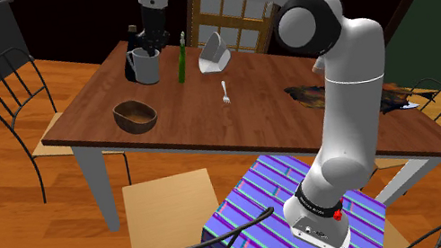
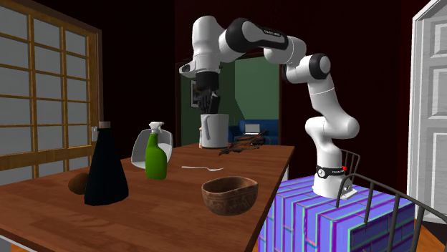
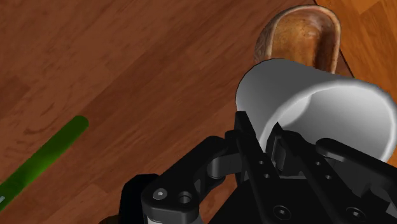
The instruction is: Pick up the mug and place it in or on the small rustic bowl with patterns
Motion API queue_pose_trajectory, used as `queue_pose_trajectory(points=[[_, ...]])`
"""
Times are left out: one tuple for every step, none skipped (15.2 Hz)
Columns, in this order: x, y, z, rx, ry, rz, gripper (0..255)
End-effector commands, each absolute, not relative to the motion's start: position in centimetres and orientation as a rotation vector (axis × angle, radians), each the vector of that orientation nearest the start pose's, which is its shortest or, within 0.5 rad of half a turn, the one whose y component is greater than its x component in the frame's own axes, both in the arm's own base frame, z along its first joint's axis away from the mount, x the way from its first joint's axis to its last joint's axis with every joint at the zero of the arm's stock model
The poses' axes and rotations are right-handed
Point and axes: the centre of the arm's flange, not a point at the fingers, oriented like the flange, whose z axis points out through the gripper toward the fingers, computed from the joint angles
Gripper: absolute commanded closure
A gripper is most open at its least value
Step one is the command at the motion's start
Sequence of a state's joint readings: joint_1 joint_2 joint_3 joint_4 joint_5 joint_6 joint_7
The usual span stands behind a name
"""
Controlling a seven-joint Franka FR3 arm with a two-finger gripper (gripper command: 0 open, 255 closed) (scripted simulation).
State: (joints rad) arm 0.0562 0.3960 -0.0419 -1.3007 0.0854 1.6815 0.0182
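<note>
My black gripper (image 1: 151,44) is shut on the rim of a grey-white mug (image 1: 144,65) at the far side of the wooden table (image 1: 273,119). In the second exterior view the gripper (image 2: 208,106) comes straight down onto the upright mug (image 2: 213,131). In the wrist view one finger is inside the mug (image 3: 318,108) and one outside, with the gripper (image 3: 280,143) clasping its wall. The brown patterned bowl (image 1: 136,116) sits near the table's front edge, apart from the mug. It is also in the second exterior view (image 2: 229,195), and beyond the mug in the wrist view (image 3: 299,35). I cannot tell whether the mug touches the table.
A green spray bottle (image 1: 181,61), a white scoop-like object (image 1: 214,53) and a fork (image 1: 225,93) lie on the table near the mug. A black bottle (image 2: 106,168) stands close by. Wire chairs (image 1: 10,97) surround the table, and the striped stand (image 1: 261,221) is in front.
</note>
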Motion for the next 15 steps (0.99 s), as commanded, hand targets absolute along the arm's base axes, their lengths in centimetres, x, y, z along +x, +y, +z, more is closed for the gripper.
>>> queue_pose_trajectory(points=[[67.5,5.2,52.3,-3.073,0.019,0.024,255],[67.5,6.5,52.5,-3.073,0.019,0.024,255],[67.5,7.8,52.7,-3.073,0.019,0.024,255],[67.6,9.1,52.9,-3.073,0.019,0.024,255],[67.6,10.5,53.1,-3.073,0.019,0.024,255],[67.6,11.2,53.2,-3.073,0.019,0.024,255],[67.6,11.2,52.6,-3.073,0.019,0.024,255],[67.6,11.2,52.1,-3.073,0.019,0.024,255],[67.6,11.2,51.6,-3.073,0.019,0.024,255],[67.6,11.2,51.1,-3.073,0.019,0.024,255],[67.6,11.2,50.5,-3.073,0.019,0.024,255],[67.6,11.2,50.0,-3.073,0.019,0.024,255],[67.6,11.2,49.5,-3.073,0.019,0.024,255],[67.6,11.2,48.9,-3.073,0.019,0.024,255],[67.6,11.2,48.4,-3.073,0.019,0.024,255]])
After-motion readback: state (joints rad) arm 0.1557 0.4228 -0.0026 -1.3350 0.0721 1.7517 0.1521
